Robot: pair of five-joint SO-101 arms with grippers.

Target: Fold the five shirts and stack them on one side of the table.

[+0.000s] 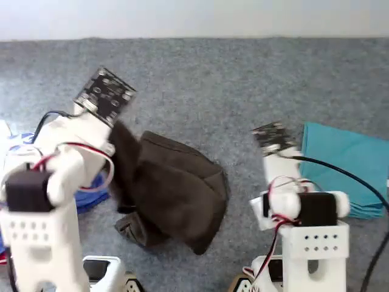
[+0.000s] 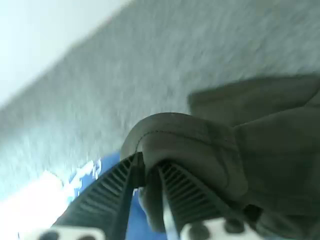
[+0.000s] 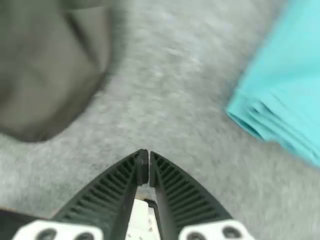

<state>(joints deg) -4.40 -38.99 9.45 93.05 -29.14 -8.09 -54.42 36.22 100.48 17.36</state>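
While the left gripper [image 2: 142,164] pinches the brown shirt [image 1: 176,188] mid-fold, the right gripper [image 3: 143,161] hangs pressed together, empty; laying it flat likely comes next.

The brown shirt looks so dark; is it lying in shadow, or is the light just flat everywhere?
High view: the light is soft and even, and the brown shirt casts hardly any shadow on the grey table; left wrist view: its folds are shaded near the left gripper, with a bright white patch beyond the table; right wrist view: no glare on the teal shirt.
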